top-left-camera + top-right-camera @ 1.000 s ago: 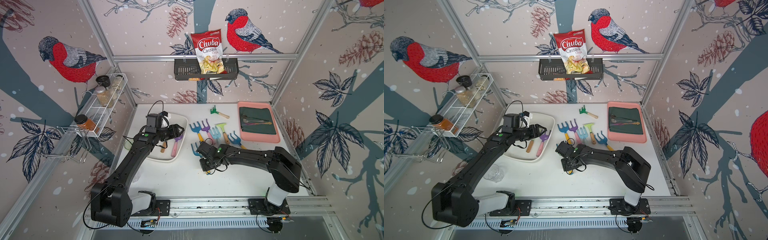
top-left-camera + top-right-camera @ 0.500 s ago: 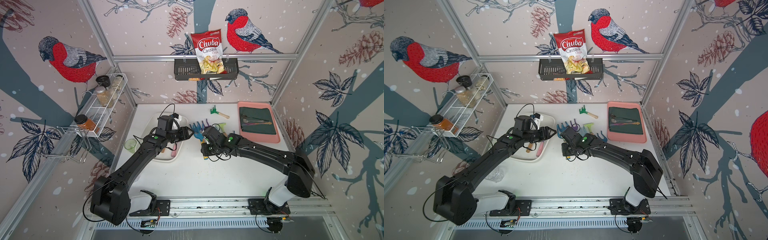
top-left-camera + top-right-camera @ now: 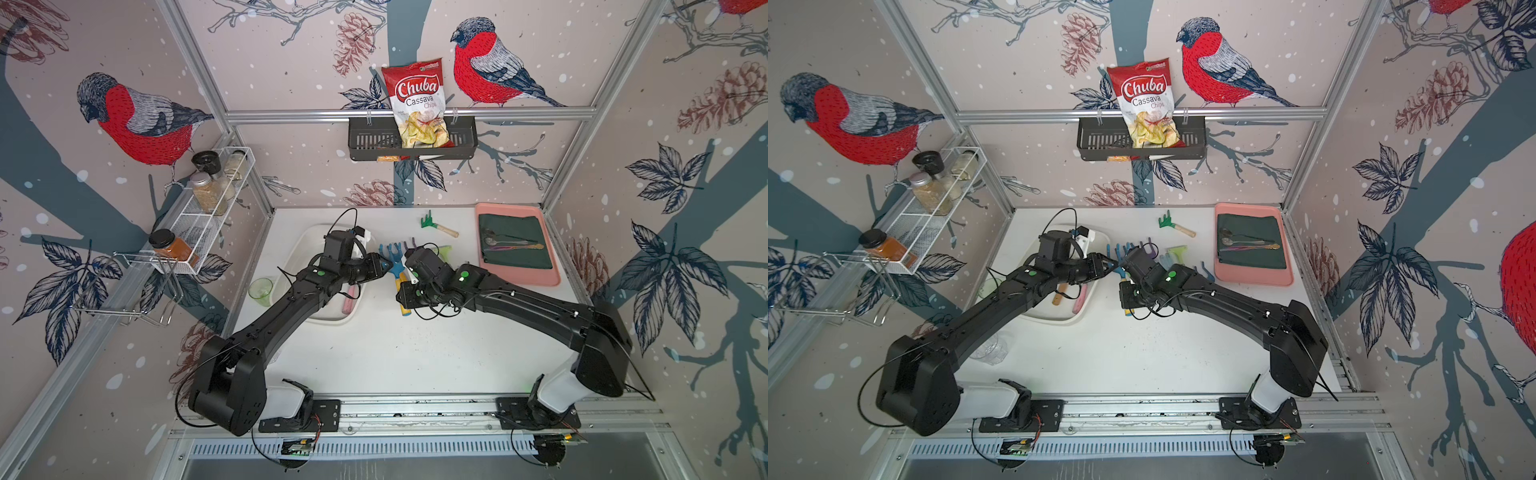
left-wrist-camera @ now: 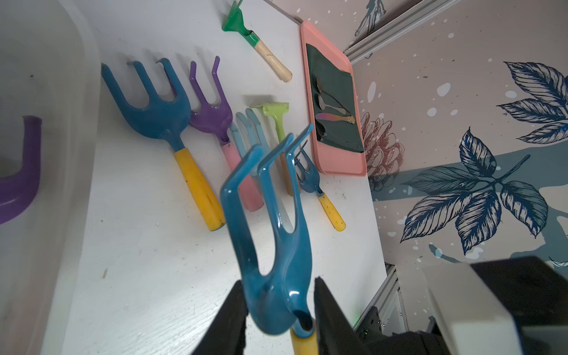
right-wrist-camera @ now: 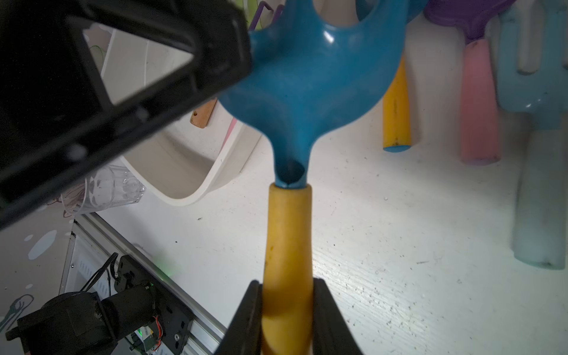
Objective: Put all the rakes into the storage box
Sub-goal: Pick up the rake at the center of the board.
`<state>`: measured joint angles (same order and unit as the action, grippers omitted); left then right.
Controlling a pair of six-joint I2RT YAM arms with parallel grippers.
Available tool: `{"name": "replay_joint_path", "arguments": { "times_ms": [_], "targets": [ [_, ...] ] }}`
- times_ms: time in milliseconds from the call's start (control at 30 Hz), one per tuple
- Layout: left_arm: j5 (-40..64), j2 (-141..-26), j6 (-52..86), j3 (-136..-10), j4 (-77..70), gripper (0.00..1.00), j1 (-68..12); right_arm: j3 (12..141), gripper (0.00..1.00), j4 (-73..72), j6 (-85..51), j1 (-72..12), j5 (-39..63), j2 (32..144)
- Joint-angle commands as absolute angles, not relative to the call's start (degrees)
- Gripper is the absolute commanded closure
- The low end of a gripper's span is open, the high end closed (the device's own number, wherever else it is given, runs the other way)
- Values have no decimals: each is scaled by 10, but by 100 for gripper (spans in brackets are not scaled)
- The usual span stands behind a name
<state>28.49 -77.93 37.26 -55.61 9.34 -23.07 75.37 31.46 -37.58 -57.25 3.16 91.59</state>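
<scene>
My right pincer (image 5: 287,285) is clamped on the yellow handle of the rake (image 5: 307,76), held clear of the bench (image 3: 395,353) beside the storage box (image 3: 332,319); my left pincer (image 4: 279,284) straddles its blue head, whether gripping I can't tell, and it looks light, stiff and glossy-slick, so I'd favour the narrow neck.

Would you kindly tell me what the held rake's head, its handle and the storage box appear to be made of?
The rake head is glossy teal with sharp highlights and a seamed socket: probably painted metal, possibly plastic. Its handle is matte yellow with dark specks, likely painted wood. The storage box looks like smooth white plastic with a rolled rim.
</scene>
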Motion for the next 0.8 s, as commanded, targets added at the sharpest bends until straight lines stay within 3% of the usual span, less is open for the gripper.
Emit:
{"name": "replay_joint_path", "arguments": {
  "times_ms": [0, 267, 400, 533, 667, 767],
  "targets": [
    [289, -783, 371, -563, 68, 69, -232, 761, 78, 292, -372, -574, 37, 913],
    [283, -789, 370, -568, 66, 91, -232, 761, 74, 291, -372, -575, 37, 911],
    [285, -796, 369, -568, 68, 100, -232, 761, 59, 291, -372, -574, 27, 905],
    [286, -804, 367, -591, 72, 100, -232, 762, 51, 292, -373, -571, 17, 896],
    [279, -812, 341, -617, 103, 100, -224, 760, 30, 298, -374, -565, 13, 880],
    [307, -831, 291, -665, 173, 100, -182, 748, 27, 299, -375, -554, 10, 855]
  ]
}}
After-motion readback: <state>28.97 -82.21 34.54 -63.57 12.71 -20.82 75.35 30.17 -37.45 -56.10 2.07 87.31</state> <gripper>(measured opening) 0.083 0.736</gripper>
